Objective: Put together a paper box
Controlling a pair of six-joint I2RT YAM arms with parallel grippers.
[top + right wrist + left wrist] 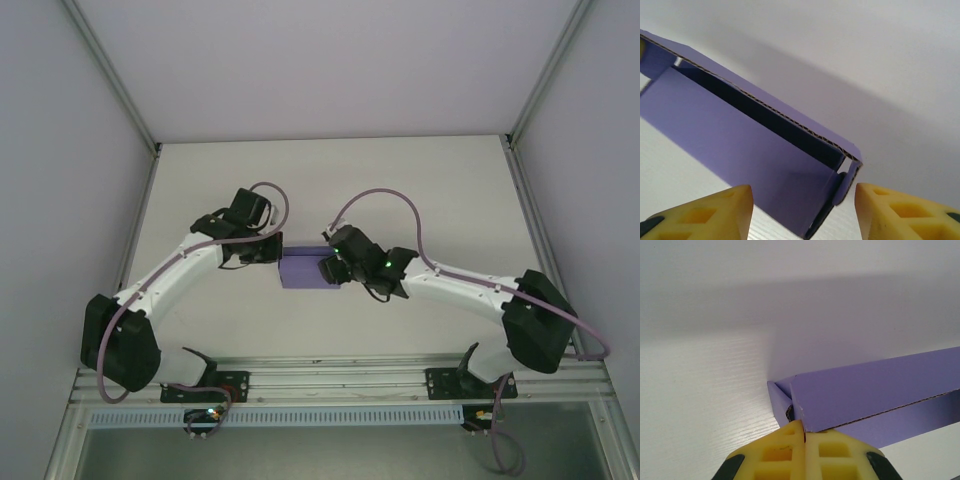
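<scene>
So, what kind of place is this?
Likely a lab robot cell: plain white panel walls enclose a white table, two white-and-black arms are bolted to an aluminium rail, and they handle a matte purple card box.

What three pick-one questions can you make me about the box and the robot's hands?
1. Where is the paper box?
A) at the table's far edge
B) between the left gripper and the right gripper
C) on an arm's base
2. What colour is the box?
A) green
B) orange
C) purple
3. How is the right gripper?
A) open
B) shut on the box
C) shut on a cable

Answers: 1 B, the top view shows it lying between the two; 2 C, its card is purple in every view; 3 A, its yellow fingers stand wide apart by the box's end.
</scene>
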